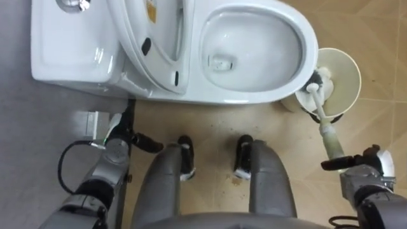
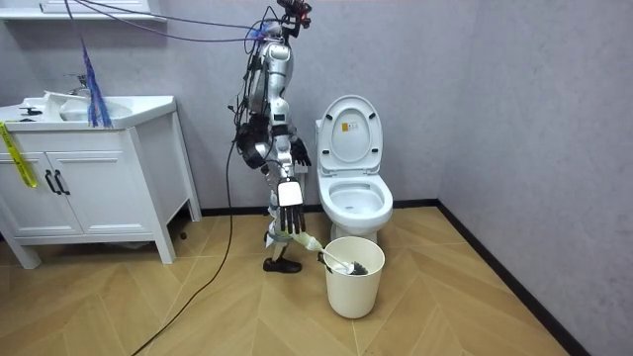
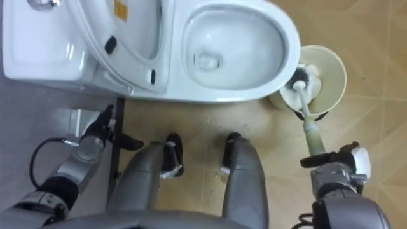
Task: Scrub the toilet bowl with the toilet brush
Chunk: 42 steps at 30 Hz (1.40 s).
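The white toilet (image 1: 305,51) stands right in front of me with lid and seat raised and a little water in the bowl. To its right is a cream bin (image 1: 356,83). The toilet brush (image 1: 331,137) leans out of the bin, its bristle head (image 1: 316,81) inside the rim and its pale handle slanting toward my right hand (image 1: 367,166). That hand is open at the handle's end, thumb against it. In the room view, the right hand (image 2: 289,203) hangs over the brush (image 2: 331,259) beside the bin (image 2: 353,282). My left hand (image 1: 117,145) hangs open by the tank's near side.
The toilet tank (image 1: 70,51) is at the upper left against a grey wall. A small white fitting (image 1: 95,121) sits low beside it. A white vanity with a sink (image 2: 89,168) stands at the room view's left. Wood floor stretches around the bin.
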{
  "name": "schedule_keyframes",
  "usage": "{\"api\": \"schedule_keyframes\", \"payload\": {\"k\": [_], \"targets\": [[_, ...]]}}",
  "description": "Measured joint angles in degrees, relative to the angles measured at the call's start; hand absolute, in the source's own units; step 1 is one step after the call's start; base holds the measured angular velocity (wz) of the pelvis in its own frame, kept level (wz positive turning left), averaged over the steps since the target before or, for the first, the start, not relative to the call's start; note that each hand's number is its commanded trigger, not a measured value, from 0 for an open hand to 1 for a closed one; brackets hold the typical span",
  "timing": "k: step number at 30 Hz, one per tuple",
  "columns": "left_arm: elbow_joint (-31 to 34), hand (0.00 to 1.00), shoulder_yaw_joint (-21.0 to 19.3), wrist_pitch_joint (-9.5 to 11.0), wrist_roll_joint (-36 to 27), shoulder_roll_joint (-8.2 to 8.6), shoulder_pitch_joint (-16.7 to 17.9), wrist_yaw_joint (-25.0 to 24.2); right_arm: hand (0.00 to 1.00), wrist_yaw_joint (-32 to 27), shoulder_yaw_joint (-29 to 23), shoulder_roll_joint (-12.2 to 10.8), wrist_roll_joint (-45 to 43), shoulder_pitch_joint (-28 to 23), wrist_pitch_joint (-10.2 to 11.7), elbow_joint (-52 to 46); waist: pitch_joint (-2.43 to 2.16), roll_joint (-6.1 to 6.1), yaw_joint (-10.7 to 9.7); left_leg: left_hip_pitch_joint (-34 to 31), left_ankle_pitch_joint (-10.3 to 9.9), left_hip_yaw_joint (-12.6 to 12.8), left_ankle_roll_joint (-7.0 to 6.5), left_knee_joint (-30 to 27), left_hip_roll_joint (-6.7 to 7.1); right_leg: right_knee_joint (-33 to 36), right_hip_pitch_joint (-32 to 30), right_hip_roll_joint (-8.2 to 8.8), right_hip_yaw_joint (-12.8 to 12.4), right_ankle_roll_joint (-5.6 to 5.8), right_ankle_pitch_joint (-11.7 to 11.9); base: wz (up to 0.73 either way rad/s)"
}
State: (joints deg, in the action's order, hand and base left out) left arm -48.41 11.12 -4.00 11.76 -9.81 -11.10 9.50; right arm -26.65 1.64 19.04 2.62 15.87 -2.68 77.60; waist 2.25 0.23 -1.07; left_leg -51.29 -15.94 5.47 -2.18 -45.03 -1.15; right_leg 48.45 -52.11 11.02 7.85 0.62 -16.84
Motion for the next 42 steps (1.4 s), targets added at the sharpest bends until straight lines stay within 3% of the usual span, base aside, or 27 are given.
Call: {"api": "schedule_keyframes", "payload": {"k": [4,7,12,21,30,36,38,39,40,42], "targets": [[2.72,0.00,2.68,0.22,-1.80,-0.57,-1.62,0.00,0.00,0.29,1.79,2.33,-0.53,3.26,-0.06,-0.04,0.53,1.07,0.51,-5.88,-1.41,0.09,-0.26,-5.46,-0.16,5.51,-5.93,1.11,-0.11,-0.65,-1.51,0.00],[6.32,0.00,4.75,0.26,-3.25,-0.95,-1.78,0.00,0.00,0.32,2.88,3.84,-0.07,4.35,-0.15,0.04,0.54,1.40,1.68,-10.14,-2.12,0.26,-0.29,-9.05,0.17,9.88,-10.36,2.10,-0.38,-1.04,-2.82,0.13],[8.62,0.00,7.13,0.33,-4.58,-1.21,-1.79,-0.01,0.00,0.33,4.04,4.21,0.08,5.45,-0.44,0.06,0.54,1.53,2.87,-13.32,-3.16,-0.20,0.28,-12.78,0.60,14.69,-13.69,2.98,-0.63,-1.71,-5.01,0.13],[9.38,0.00,7.68,2.06,-5.35,-1.44,-1.43,0.00,0.00,-0.20,6.12,5.24,0.68,6.51,0.15,-0.21,0.50,2.00,3.33,-16.87,-4.12,-0.20,0.85,-15.79,-0.11,17.67,-17.41,2.94,-0.88,-2.67,-5.83,0.01],[14.33,0.00,8.30,2.82,-5.37,-4.29,1.12,0.02,0.00,-0.21,6.18,5.88,1.66,7.63,0.30,-1.30,0.52,2.43,3.27,-20.26,-4.97,-0.25,0.90,-18.76,-0.22,20.57,-20.77,2.98,-1.30,-2.98,-6.69,0.01],[15.42,0.00,8.76,2.87,-5.61,-4.48,1.68,0.13,0.00,0.26,8.19,6.25,4.68,7.21,0.15,-1.96,0.46,3.38,3.20,-20.92,-5.29,-0.52,0.71,-19.48,-0.17,20.96,-21.03,3.46,-1.07,-2.76,-7.00,0.01],[16.14,0.00,9.28,2.83,-5.61,-4.56,1.91,0.13,0.27,1.38,8.53,6.76,5.58,6.28,0.14,-1.97,0.48,3.80,3.23,-21.24,-5.76,-0.55,0.53,-20.43,0.09,22.11,-21.16,4.24,-0.70,-2.70,-7.76,0.13],[16.42,0.00,9.31,2.83,-5.61,-4.58,2.05,0.13,0.80,2.25,8.92,7.01,6.42,5.58,0.13,-1.93,0.45,3.84,3.23,-21.40,-6.02,-0.51,0.45,-20.94,0.33,22.84,-21.33,4.81,-0.65,-2.69,-8.23,0.12],[16.76,0.00,9.30,2.83,-5.67,-4.60,2.19,0.12,1.00,3.05,9.60,7.16,6.96,5.03,0.12,-1.81,0.46,3.84,3.23,-21.55,-6.28,-0.48,0.42,-21.44,0.40,23.38,-21.47,4.95,-0.68,-2.61,-8.54,0.08],[17.18,0.00,9.28,2.79,-6.20,-4.60,2.55,0.12,1.00,4.30,10.02,7.18,7.53,4.40,0.09,-1.62,0.45,3.89,3.30,-21.71,-6.64,-0.49,0.41,-21.97,0.29,23.76,-21.61,4.92,-0.75,-2.60,-8.78,-0.02]]}}
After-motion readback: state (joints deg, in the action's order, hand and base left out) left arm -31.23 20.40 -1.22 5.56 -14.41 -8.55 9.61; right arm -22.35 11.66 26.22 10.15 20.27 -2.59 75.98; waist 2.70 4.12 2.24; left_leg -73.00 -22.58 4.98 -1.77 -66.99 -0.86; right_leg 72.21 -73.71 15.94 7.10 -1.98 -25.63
